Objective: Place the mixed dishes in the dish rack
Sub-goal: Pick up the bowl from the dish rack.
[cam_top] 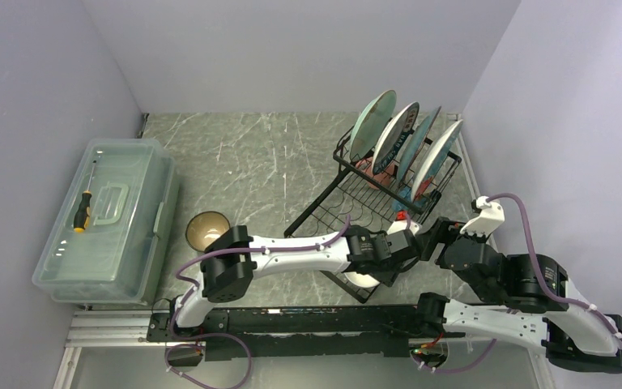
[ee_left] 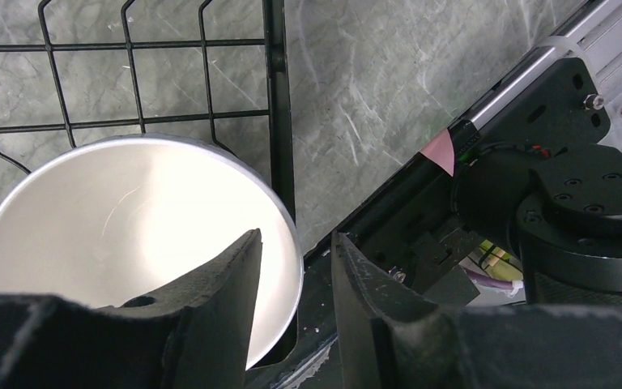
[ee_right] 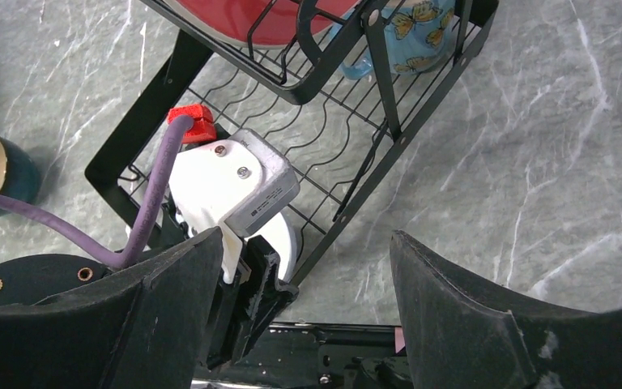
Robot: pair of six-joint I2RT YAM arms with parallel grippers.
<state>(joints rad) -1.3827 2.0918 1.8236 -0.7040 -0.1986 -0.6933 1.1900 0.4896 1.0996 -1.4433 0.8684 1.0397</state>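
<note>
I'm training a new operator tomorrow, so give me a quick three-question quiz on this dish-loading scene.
1. True or false: the brown bowl stands on the table, outside the dish rack.
2. How many plates stand upright in the rack's slots?
3. The left gripper has its fingers astride the rim of: A) blue mug, B) white bowl, C) screwdriver.
Key: 1 true; 2 four; 3 B.

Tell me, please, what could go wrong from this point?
The left gripper straddles the rim of the white bowl beside a frame bar of the dish rack; withdrawing askew could drag or tip the bowl. The open right gripper hovers close to it, so the two could collide. The brown bowl beside the left arm could get knocked.
</note>
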